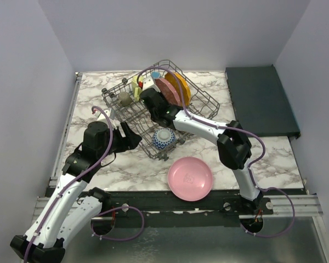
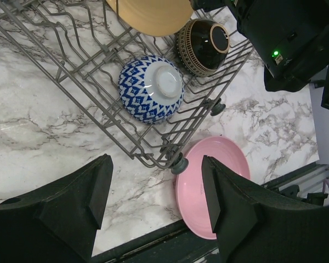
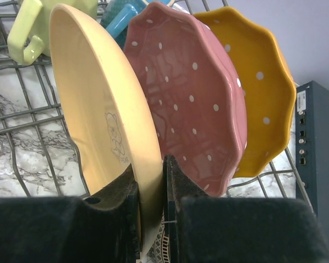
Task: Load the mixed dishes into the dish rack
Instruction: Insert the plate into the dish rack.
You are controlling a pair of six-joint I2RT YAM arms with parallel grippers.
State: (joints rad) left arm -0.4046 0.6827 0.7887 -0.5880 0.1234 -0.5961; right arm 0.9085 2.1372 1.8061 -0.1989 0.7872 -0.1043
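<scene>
Two things worry me here. My right gripper (image 3: 152, 170) is clamped on the near side rim of a cream plate (image 3: 104, 109), which stands on edge in the rack (image 1: 205, 104). A pink dotted plate (image 3: 192, 98) is just beside it and an orange plate (image 3: 263, 93) stands behind that. I cannot see whether the cream plate's bottom edge sits between tines. If I let go before it does, I expect it to tip onto the dotted plate and perhaps chip it. The right-hand finger (image 3: 178, 181) is also almost against the dotted plate, so spreading the jaws wide could nudge it.

Room is better on the other side, with open wire between the cream plate and the yellow-green mug (image 3: 33, 27). I would lean that way and back out low.

My left gripper (image 2: 156, 189) hangs empty, jaws apart, over bare table (image 1: 98, 170) just off the rack's near corner. One plain pink plate (image 1: 190, 178) is not yet loaded and lies near the table's front edge, just beside a rack foot. A sliding grab could push it toward the edge. The blue-and-white bowl (image 2: 151, 87) and dark bowl (image 2: 203, 46) fill that corner of the rack.
</scene>
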